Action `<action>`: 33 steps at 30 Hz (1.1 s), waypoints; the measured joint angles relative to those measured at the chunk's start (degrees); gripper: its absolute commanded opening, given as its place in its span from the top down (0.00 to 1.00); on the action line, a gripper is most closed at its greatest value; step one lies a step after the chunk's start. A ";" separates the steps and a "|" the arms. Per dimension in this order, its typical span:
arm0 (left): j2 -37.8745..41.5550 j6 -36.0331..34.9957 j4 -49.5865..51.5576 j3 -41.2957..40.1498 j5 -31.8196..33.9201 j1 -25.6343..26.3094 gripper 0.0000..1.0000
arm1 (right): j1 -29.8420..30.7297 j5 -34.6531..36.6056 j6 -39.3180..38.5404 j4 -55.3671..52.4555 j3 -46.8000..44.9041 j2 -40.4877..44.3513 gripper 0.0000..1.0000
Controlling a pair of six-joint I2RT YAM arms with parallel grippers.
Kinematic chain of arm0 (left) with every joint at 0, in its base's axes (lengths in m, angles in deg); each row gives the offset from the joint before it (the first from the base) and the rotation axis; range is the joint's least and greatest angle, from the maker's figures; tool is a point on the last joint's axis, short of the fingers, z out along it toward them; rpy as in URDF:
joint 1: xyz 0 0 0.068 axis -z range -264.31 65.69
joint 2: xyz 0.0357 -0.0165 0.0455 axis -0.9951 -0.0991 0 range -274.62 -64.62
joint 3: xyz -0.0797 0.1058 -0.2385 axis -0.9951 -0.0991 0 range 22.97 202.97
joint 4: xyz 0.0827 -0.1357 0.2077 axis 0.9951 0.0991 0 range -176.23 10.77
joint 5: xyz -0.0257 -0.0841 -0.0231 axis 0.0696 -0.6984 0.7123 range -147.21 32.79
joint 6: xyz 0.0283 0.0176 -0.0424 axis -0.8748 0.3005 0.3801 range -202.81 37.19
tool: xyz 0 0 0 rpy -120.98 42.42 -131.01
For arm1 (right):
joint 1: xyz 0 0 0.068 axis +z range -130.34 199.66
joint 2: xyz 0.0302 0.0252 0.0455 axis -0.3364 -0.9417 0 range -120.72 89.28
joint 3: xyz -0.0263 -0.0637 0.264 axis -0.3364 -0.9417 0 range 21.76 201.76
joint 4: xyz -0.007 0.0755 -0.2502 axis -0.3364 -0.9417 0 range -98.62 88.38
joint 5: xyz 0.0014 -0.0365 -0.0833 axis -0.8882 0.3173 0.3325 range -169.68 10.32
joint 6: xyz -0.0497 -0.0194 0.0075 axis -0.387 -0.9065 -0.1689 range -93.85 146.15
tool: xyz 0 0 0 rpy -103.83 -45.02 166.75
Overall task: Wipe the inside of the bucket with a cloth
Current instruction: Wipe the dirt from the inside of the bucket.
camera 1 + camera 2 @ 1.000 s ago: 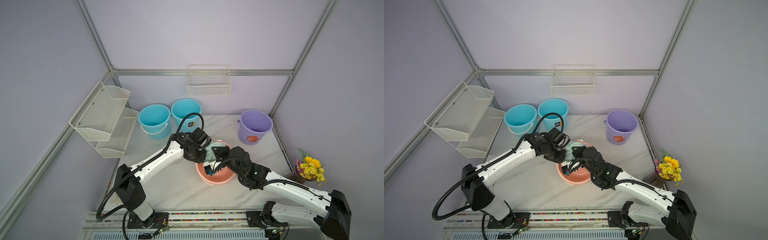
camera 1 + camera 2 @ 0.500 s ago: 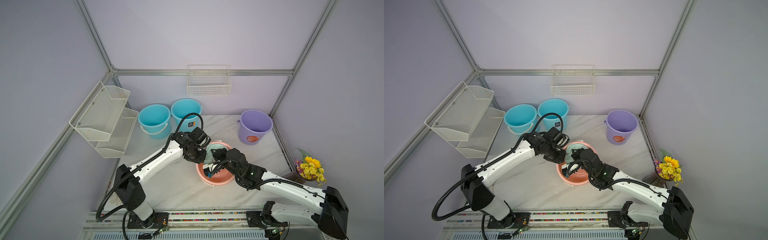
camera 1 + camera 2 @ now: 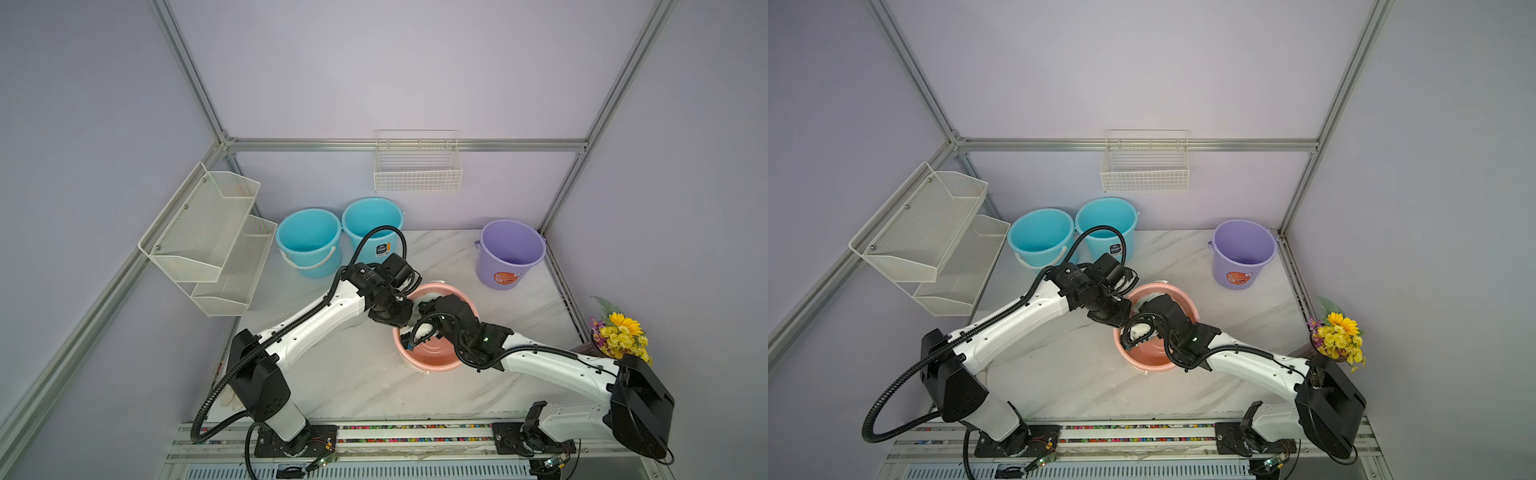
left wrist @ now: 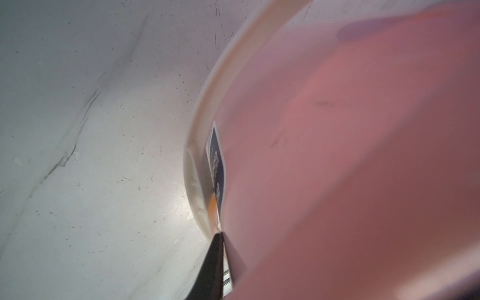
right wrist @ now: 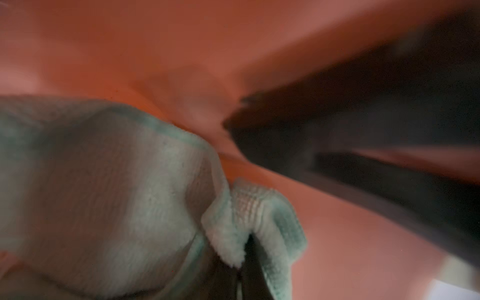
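Behind pink bucket [image 3: 432,357]: 2 blue buckets [image 3: 308,241], purple bucket [image 3: 510,253]; L/R arms [image 3: 324,316] half-hide cloth [image 5: 117,194].

Nothing readable; the dark label [image 4: 217,166] on the bucket [image 4: 337,155] looks blurred.

Both top views are softly, evenly and fairly brightly lit, with faint shadows on the table [image 3: 449,257] and metal posts [image 3: 190,70] splaying toward the upper corners of the frame. In the left wrist view the table is sharp with a pale glare patch, and the close bucket [image 4: 337,155] is a pink blur. The right wrist view is dim and smeared, and only the hem of the cloth [image 5: 117,194] is nearly sharp.
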 measured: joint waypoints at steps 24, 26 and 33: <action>0.66 0.02 1.53 -0.15 2.69 0.37 1.00 | -0.74 -3.50 9.11 -6.23 2.29 -6.34 1.00; 0.66 0.04 1.49 -0.15 2.69 0.50 1.00 | 0.79 -2.16 8.94 -8.09 3.19 -3.28 1.00; 0.66 0.50 -0.17 -0.15 2.71 0.55 1.00 | 5.05 3.43 6.16 -12.52 6.60 5.66 1.00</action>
